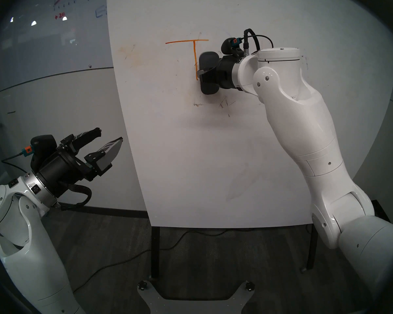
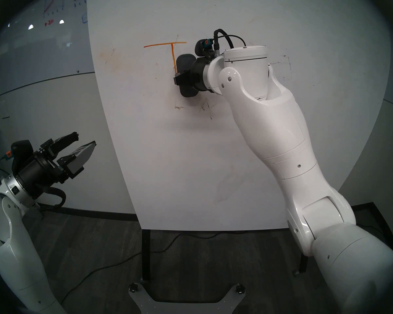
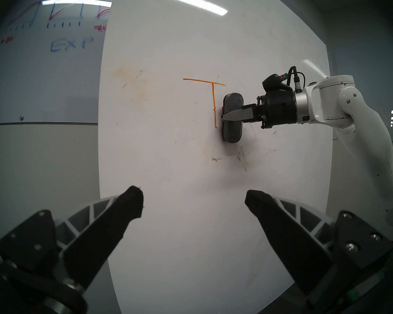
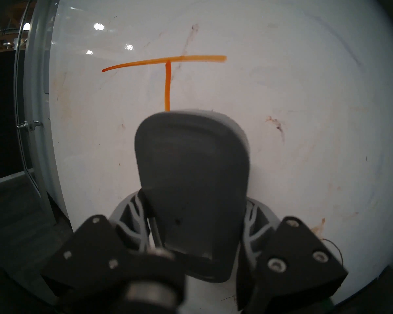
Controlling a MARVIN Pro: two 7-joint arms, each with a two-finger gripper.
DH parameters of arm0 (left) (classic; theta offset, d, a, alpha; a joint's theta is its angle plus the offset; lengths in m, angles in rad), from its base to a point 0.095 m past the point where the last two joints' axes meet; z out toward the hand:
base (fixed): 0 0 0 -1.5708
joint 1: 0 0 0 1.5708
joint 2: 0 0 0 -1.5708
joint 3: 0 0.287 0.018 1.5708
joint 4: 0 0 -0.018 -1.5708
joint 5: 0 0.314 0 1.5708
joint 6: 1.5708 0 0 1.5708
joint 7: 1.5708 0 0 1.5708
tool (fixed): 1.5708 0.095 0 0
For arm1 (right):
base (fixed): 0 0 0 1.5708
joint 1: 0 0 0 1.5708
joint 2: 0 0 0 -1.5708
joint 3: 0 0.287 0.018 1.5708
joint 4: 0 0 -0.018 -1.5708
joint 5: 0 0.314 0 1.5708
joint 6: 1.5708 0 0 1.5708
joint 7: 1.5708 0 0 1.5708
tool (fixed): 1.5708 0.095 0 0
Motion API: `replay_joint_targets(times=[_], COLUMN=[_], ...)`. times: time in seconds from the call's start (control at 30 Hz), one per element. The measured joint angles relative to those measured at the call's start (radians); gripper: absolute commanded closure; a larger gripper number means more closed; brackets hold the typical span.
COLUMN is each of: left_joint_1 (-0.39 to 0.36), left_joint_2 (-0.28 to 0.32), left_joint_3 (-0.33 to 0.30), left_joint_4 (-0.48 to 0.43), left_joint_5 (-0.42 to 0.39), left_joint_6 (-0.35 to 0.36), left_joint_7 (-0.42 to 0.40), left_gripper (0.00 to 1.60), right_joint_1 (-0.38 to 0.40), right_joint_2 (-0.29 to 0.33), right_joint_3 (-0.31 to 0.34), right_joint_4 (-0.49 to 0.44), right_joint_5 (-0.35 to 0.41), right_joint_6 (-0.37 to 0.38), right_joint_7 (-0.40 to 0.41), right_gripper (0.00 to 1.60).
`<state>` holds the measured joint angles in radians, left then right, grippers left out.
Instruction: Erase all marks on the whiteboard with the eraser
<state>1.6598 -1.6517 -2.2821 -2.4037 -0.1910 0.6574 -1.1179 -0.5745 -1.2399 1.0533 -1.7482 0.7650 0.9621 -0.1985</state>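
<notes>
The whiteboard (image 1: pixel 191 159) stands upright in front of me. An orange "T" (image 1: pixel 194 55) (image 4: pixel 167 84) is drawn on its upper middle. Faint dark scribbles (image 1: pixel 224 104) lie lower right of it, and a pale orange smudge (image 1: pixel 132 55) lies to its left. My right gripper (image 1: pixel 205 74) (image 3: pixel 229 117) is shut on the dark grey eraser (image 1: pixel 209 58) (image 4: pixel 191 159). It holds the eraser upright against the board, just right of the T's stem and beside its lower end. My left gripper (image 1: pixel 109 135) (image 3: pixel 194 193) hangs open and empty, low and left of the board.
A greyish glass board (image 1: pixel 55 34) with red and blue graph drawings hangs on the wall behind, at the left. The whiteboard stands on dark metal legs (image 1: pixel 155 252). A black cable (image 1: pixel 123 261) runs across the carpet. My base plate (image 1: pixel 191 302) is at the bottom centre.
</notes>
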Motion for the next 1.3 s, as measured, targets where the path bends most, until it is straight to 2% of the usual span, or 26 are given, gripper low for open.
replay_joint_targets(times=[0.4, 0.83, 0.9, 1.17, 1.23, 1.3], left_joint_1=[0.0, 0.0, 0.0, 0.0, 0.0, 0.0], left_joint_2=[0.0, 0.0, 0.0, 0.0, 0.0, 0.0], left_joint_3=[0.0, 0.0, 0.0, 0.0, 0.0, 0.0], left_joint_4=[0.0, 0.0, 0.0, 0.0, 0.0, 0.0], left_joint_5=[0.0, 0.0, 0.0, 0.0, 0.0, 0.0], left_joint_6=[0.0, 0.0, 0.0, 0.0, 0.0, 0.0], left_joint_7=[0.0, 0.0, 0.0, 0.0, 0.0, 0.0], left_gripper=[0.0, 0.0, 0.0, 0.0, 0.0, 0.0], right_joint_1=[0.063, 0.141, 0.154, 0.189, 0.197, 0.203], right_joint_2=[0.012, 0.03, 0.035, 0.05, 0.052, 0.055], right_joint_3=[-0.082, -0.166, -0.178, -0.212, -0.22, -0.225], right_joint_4=[0.025, 0.05, 0.052, 0.055, 0.055, 0.055], right_joint_5=[0.126, 0.284, 0.315, 0.407, 0.427, 0.446], right_joint_6=[0.0, 0.0, 0.0, 0.0, 0.0, 0.0], right_joint_7=[-0.164, -0.297, -0.32, -0.384, -0.399, -0.412], right_gripper=[1.6, 1.6, 1.3, 0.81, 0.29, 0.22])
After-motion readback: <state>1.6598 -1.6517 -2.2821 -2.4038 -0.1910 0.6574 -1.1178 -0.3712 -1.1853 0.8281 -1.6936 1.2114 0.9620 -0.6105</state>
